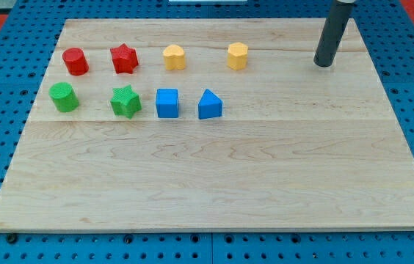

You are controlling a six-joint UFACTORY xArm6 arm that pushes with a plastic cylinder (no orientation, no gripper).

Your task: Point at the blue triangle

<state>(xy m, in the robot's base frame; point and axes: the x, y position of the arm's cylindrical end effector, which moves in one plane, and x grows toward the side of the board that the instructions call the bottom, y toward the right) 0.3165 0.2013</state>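
The blue triangle (pixel 209 105) sits on the wooden board (pixel 214 176), about midway from left to right, in the lower of two rows of blocks. My tip (pixel 324 64) rests on the board near the view's top right. It is well to the right of the triangle and a little above it, not touching any block. The nearest block to my tip is the yellow hexagon (pixel 238 56), to its left.
Upper row, from the left: a red cylinder (pixel 75 61), a red star (pixel 124 59), a yellow heart (pixel 174 56), then the yellow hexagon. Lower row: a green cylinder (pixel 64 97), a green star (pixel 125 101), a blue cube (pixel 167 103), then the triangle.
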